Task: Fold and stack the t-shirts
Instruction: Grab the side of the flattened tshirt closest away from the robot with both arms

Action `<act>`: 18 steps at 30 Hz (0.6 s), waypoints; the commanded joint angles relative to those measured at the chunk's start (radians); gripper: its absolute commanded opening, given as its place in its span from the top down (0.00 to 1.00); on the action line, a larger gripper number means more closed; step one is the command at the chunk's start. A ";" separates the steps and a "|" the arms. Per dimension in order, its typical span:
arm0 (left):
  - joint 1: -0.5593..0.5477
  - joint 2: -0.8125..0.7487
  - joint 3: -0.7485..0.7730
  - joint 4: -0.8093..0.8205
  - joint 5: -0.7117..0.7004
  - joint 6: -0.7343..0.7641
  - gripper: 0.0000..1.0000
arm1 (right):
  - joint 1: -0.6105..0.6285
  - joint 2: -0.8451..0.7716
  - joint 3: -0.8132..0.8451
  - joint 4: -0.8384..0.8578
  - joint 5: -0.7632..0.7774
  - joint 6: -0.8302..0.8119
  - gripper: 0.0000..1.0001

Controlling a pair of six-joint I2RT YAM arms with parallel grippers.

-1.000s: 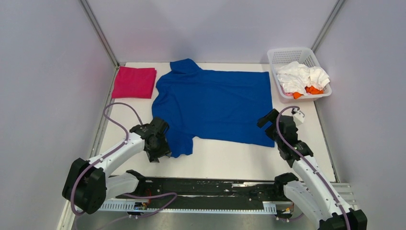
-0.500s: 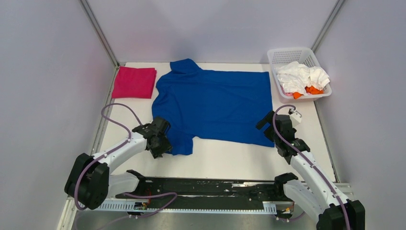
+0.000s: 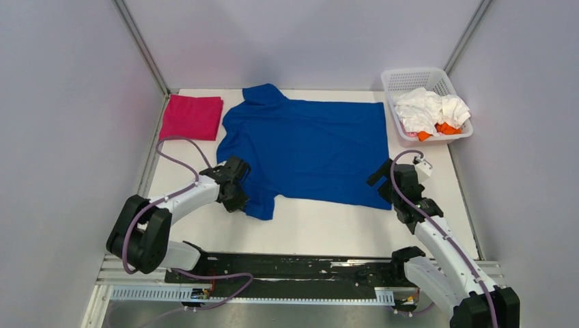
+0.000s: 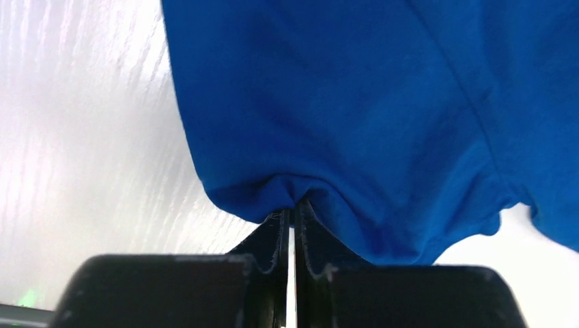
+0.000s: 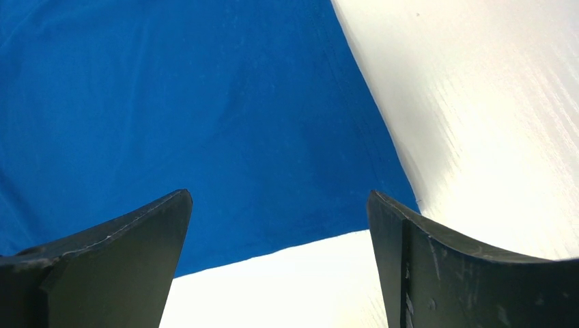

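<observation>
On the white table (image 3: 321,225) the blue shirt (image 3: 307,147) lies spread flat, with a folded pink shirt (image 3: 192,117) just beside its far-left edge. The left gripper (image 4: 292,212) is pinched tight on the blue shirt's near-left sleeve hem. The right gripper (image 5: 280,198) hangs with jaws wide apart over the shirt's near-right corner.

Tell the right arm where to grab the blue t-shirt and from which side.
Pinch the blue t-shirt at its near right hem corner, coming from the table's near edge. That corner lies flat on bare table just ahead of the open right gripper, and the left gripper pinches the near sleeve.
</observation>
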 commanded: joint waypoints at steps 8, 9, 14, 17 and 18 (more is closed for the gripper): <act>0.000 0.051 0.026 -0.073 -0.006 0.067 1.00 | -0.023 -0.001 0.050 -0.196 -0.057 0.047 0.00; -0.001 0.037 0.033 -0.128 0.016 0.075 1.00 | -0.023 0.008 0.054 -0.223 -0.057 0.070 0.00; -0.013 -0.030 0.019 -0.236 0.104 0.100 1.00 | -0.033 0.031 0.028 -0.307 -0.031 0.179 0.00; -0.024 -0.067 0.016 -0.256 0.145 0.105 1.00 | -0.044 0.052 0.003 -0.291 -0.010 0.229 0.01; -0.024 -0.071 0.018 -0.274 0.147 0.107 1.00 | -0.050 0.063 -0.001 -0.277 -0.003 0.230 0.02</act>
